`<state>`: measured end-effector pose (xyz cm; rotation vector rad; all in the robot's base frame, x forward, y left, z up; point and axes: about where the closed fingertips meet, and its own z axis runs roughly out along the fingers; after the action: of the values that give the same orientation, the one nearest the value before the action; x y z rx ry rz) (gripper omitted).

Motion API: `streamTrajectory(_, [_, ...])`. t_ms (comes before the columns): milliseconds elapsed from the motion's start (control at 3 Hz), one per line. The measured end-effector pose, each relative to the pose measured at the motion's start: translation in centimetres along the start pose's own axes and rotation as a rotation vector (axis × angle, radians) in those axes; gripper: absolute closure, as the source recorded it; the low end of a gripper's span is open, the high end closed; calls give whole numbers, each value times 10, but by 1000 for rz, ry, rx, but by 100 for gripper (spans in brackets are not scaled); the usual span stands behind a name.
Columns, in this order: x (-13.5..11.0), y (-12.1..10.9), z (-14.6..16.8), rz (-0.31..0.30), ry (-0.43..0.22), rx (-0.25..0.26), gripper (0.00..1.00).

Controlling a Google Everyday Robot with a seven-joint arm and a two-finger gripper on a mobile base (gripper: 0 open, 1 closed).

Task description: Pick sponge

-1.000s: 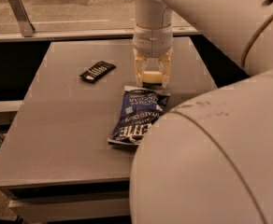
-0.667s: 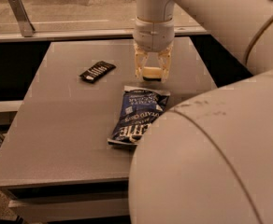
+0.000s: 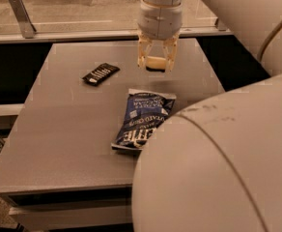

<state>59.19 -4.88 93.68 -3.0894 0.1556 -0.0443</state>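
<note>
The sponge (image 3: pixel 156 63) is a small pale yellow block with a dark underside. It sits between the two fingers of my gripper (image 3: pixel 156 64), which hangs from the arm at the top middle of the view. The fingers are shut on the sponge and hold it clear above the grey table (image 3: pixel 59 129), over its far right part.
A blue chip bag (image 3: pixel 143 118) lies on the table just below and in front of the gripper. A small black wrapped bar (image 3: pixel 100 74) lies to the left. My arm's large pale body (image 3: pixel 218 168) fills the lower right. A rail with glass (image 3: pixel 59 33) runs behind the table.
The gripper has risen from the table surface with the sponge held between its fingers. The chip bag and the black bar have not moved.
</note>
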Motion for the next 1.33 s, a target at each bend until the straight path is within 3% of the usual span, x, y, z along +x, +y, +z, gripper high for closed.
streamTrajectory(1333, [5, -17, -63, 4, 120, 79, 100])
